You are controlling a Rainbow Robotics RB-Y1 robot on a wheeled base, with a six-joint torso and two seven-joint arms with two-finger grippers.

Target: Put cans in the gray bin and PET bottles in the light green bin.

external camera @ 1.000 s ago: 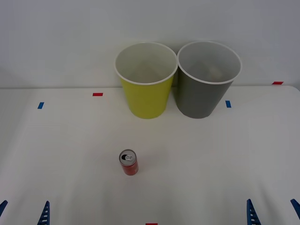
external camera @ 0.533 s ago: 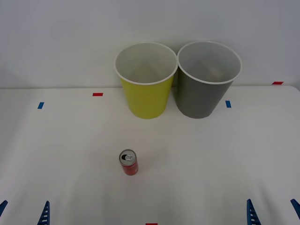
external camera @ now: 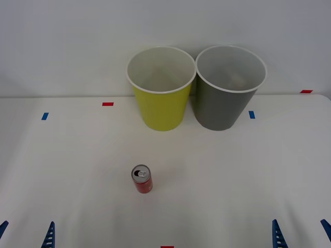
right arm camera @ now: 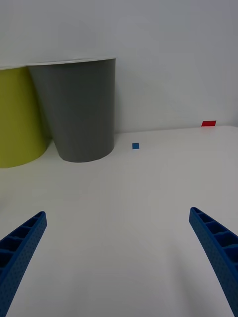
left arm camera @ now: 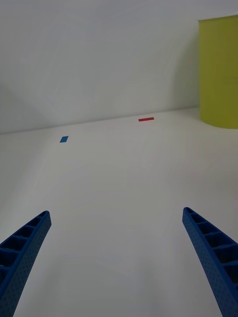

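Both arms low at the near edge of the bench (external camera: 62, 170), nothing gripped. Left end effector (external camera: 27, 235) at the near-left corner, blue ribbed fingers (left arm camera: 22, 252) spread wide, empty. Right end effector (external camera: 301, 233) at the near-right corner, fingers (right arm camera: 215, 247) likewise spread wide, empty. Red can (external camera: 141, 179) stands upright on the bench, silver top w/ pull tab up, fwd and to the right of the left end effector, fwd and well left of the right one, so between the two but nearer the left; not touching either. Green bin (external camera: 161, 89) and gray bin (external camera: 227, 88) stand upright at the far side of the bench by the wall, side by side, rims touching or nearly so, can't tell which. Both well fwd of the end effectors; gray bin is the one closer to the right end effector, fwd and inboard of it per right wrist view (right arm camera: 82, 109), green bin (right arm camera: 20, 119) just beyond on its far side. In left wrist view green bin (left arm camera: 218, 72) sits fwd and inboard of the left end effector. Small blue (external camera: 45, 116) and red tape marks (external camera: 107, 104) on the bench fwd of the left end effector; more blue (external camera: 252, 114) and red (external camera: 306, 91) marks fwd of the right one, near the gray bin. Can well apart from both bins, on the near side of them.
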